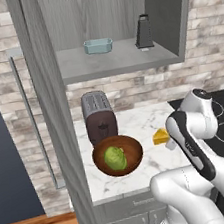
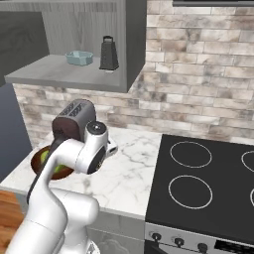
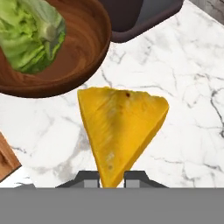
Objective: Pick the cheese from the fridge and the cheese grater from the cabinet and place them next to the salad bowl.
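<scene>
Cheese (image 3: 120,131) at centre of the hand view, narrow tip down between the two fingertips (image 3: 89,178) — gripper (image 3: 111,179) clenched on it, long axis upright in the frame, wide end just beside the salad bowl (image 3: 83,65) at upper left, over the marble counter (image 3: 188,131), dark toaster base at top.

A matt yellow-orange cheese wedge (image 3: 120,127) is seen beside a smooth brown wooden salad bowl (image 3: 83,61) on glossy white marble counter (image 3: 183,109).
</scene>
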You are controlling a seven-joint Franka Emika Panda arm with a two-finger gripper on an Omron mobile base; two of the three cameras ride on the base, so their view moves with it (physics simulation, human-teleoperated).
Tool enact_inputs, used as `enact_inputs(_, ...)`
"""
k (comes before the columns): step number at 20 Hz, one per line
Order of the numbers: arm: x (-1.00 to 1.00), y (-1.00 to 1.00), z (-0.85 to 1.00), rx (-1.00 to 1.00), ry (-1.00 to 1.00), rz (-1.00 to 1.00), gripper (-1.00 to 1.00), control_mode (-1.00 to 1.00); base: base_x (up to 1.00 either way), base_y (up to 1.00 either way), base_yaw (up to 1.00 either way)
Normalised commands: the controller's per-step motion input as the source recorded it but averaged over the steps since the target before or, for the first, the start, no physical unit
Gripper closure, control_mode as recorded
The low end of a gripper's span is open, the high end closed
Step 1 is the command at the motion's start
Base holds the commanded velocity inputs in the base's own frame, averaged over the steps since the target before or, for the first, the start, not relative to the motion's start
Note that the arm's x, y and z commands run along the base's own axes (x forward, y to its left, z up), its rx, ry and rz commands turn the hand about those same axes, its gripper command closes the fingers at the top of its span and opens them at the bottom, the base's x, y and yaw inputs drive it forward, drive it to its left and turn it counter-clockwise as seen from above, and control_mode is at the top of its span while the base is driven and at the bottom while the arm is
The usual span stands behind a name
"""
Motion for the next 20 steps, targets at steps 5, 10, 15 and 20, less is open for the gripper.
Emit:
enact_inputs(5, 0.38, 0.00, -0.14, 0.00, 0.00, 0.14, 1.00, -1.00, 0.00, 0.00, 0.00)
enact_inputs(10, 0.41, 0.00, 0.00, 0.00, 0.00, 0.08, 1.00, -1.00, 0.00, 0.00, 0.00)
enact_inputs(15, 0.37, 0.00, -0.07, 0.00, 0.00, 0.06, 1.00, -1.00, 0.00, 0.00, 0.00)
enact_inputs(20, 0.27, 0.00, -0.20, 0.00, 0.00, 0.04, 1.00, -1.00, 0.00, 0.00, 0.00)
